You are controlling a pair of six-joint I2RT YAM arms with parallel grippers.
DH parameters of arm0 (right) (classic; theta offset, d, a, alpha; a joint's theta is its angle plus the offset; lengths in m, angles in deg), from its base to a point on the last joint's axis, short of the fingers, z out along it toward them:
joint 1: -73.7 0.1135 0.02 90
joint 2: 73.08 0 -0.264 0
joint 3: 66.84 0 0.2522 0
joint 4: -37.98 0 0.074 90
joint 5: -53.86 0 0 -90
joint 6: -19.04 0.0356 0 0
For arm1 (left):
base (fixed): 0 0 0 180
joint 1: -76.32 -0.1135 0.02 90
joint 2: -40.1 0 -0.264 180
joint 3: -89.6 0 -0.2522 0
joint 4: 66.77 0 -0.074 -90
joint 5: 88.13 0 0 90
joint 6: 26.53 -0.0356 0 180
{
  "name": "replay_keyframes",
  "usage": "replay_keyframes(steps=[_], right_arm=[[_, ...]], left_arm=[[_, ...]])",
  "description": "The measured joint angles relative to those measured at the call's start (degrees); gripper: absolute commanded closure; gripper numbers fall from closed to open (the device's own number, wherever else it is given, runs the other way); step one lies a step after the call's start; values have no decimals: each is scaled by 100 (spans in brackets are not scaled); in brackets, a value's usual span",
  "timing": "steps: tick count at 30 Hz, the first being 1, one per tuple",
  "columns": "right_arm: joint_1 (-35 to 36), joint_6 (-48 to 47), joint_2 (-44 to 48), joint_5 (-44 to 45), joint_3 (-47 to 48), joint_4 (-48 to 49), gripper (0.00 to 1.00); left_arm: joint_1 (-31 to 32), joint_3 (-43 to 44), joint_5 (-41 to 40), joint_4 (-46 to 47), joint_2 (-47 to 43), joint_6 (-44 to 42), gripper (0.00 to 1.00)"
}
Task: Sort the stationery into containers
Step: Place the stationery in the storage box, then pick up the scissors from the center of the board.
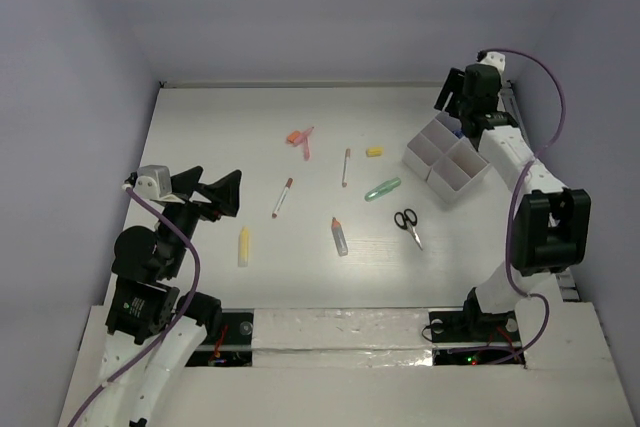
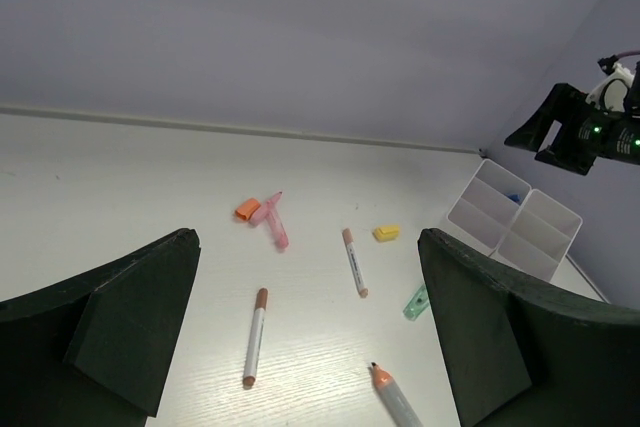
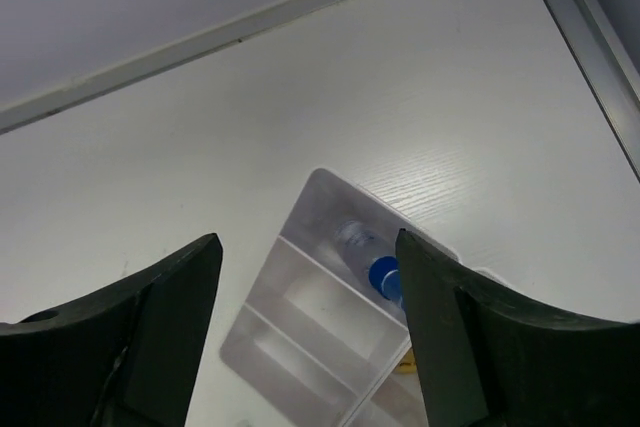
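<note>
White organiser tray [image 1: 440, 155]; bottle [image 3: 375, 267] w/ blue cap; scissors [image 1: 405, 219], blk handles; yellow tube [image 1: 243, 244]; grey tube [image 1: 339, 236], orange cap; pen [image 1: 283, 197], white w/ brown ends; green clip [image 1: 382, 189]; yellow eraser bit [image 1: 374, 151]; orange bit [image 1: 294, 135]; white table [image 1: 200, 127].

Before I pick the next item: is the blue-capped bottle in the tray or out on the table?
In. Right wrist view shows the blue-capped bottle lying inside a compartment of the tray.

The left arm [image 1: 150, 277] is folded back near its base, with the left gripper [image 1: 212, 190] held roughly level and its jaws spread wide. The right arm [image 1: 520, 177] is stretched far forward, with the right gripper [image 3: 307, 240] pointed downward and its jaws also parted.
</note>
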Motion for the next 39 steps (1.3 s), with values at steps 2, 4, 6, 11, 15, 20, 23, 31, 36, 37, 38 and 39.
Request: replay_keyframes(steps=[2, 4, 6, 11, 15, 20, 23, 31, 36, 37, 38, 39], right_arm=[[0, 42, 197, -127, -66, -13, 30], [39, 83, 457, -275, -223, -31, 47], [129, 166, 772, -448, -490, -76, 62], [748, 299, 1440, -802, -1351, -328, 78], [1327, 348, 1668, -1069, -1978, -826, 76], [1464, 428, 1939, -1357, -2588, -1652, 63], [1458, 472, 2052, -1467, -2872, -1910, 55], [1458, 525, 1318, -1453, -2992, -2046, 63], [1458, 590, 894, -1180, -2992, -2035, 64], [1458, 601, 868, -1137, -2992, -2020, 64], [1458, 610, 839, -1093, -2992, -2000, 64], [1458, 621, 809, -1060, -2992, -1982, 64]], left_arm=[[0, 0, 35, 0, -2, -2, 10], [0, 0, 46, 0, -2, 0, 10], [0, 0, 61, 0, -4, 0, 10], [0, -2, 96, 0, -28, 0, 10], [0, -2, 103, -2, -92, 0, 10], [24, -2, 103, -2, -162, 0, 10], [59, -2, 105, 0, -192, 0, 10], [63, -2, 103, -2, -243, 0, 10], [63, -2, 103, -2, -243, -2, 10], [68, -2, 103, -2, -243, -2, 10], [76, -2, 103, -2, -243, -2, 10], [92, -2, 103, -2, -243, 0, 10]])
